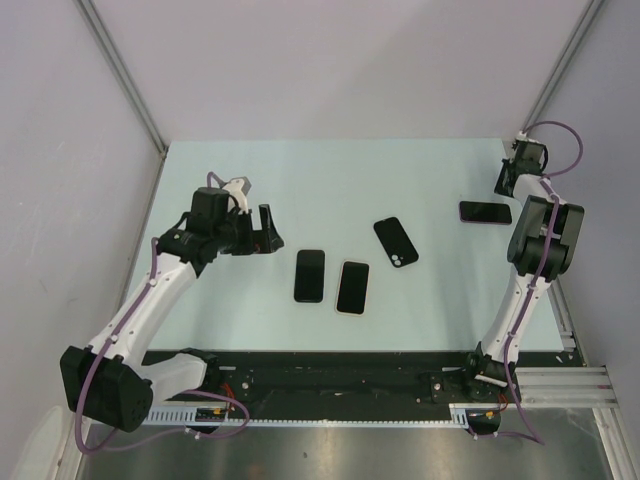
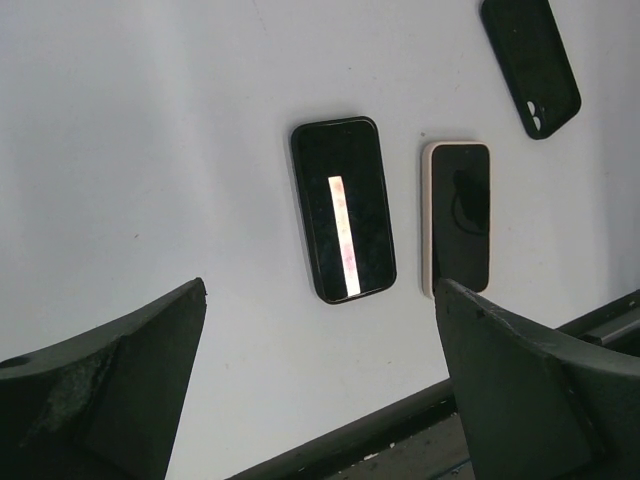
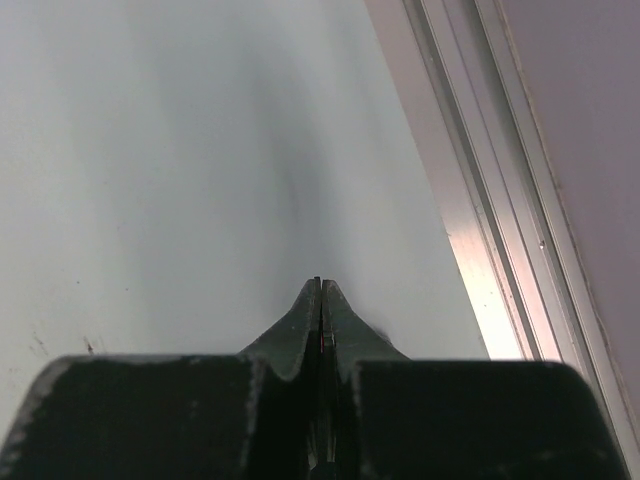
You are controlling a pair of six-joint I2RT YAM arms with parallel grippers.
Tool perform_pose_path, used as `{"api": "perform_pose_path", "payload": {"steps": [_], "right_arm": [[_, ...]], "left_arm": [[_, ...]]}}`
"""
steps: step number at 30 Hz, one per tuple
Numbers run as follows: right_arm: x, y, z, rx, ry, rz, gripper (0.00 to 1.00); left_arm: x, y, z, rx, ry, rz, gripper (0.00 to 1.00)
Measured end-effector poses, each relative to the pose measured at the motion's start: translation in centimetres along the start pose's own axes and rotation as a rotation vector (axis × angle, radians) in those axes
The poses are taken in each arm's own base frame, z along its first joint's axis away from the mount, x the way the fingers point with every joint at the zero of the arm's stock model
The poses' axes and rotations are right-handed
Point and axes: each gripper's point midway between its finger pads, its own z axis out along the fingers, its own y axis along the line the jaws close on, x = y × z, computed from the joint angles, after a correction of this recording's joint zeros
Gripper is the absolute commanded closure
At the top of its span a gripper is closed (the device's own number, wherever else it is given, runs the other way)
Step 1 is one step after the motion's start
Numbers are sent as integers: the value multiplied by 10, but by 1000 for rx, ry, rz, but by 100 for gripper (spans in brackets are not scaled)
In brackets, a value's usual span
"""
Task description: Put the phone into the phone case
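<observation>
Phone (image 1: pixel 309 275) lies flat beside the wide-spread left end effector (image 1: pixel 268 232).

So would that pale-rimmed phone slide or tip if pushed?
Likely slide: the pale-rimmed phone lies flat on the smooth table. Its glossy face shows reflections, so it is probably slippery. It looks thin and stiff, so probably hard to pinch from above.

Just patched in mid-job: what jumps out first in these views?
Four dark rectangles dot the pale table: a black-rimmed glossy phone and a pink-edged glossy phone side by side at centre, a tilted matte black case with camera cutout beyond, another dark phone far right. The left pincer hangs wide open beside the pair; the right pincer sits shut and empty by the right rail.
</observation>
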Motion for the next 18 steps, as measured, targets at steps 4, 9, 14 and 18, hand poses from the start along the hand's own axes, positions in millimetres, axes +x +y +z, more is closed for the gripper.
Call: {"api": "perform_pose_path", "payload": {"steps": [4, 9, 14, 18], "right_arm": [[10, -2, 3, 11, 31, -5, 100], [20, -5, 7, 21, 58, -7, 100], [26, -8, 8, 32, 76, -4, 100], [28, -10, 10, 38, 91, -1, 100]], "left_arm": [[0, -4, 1, 25, 6, -1, 0], [2, -5, 2, 38, 12, -3, 0], [2, -7, 2, 48, 16, -4, 0], [3, -9, 2, 59, 19, -4, 0]]}}
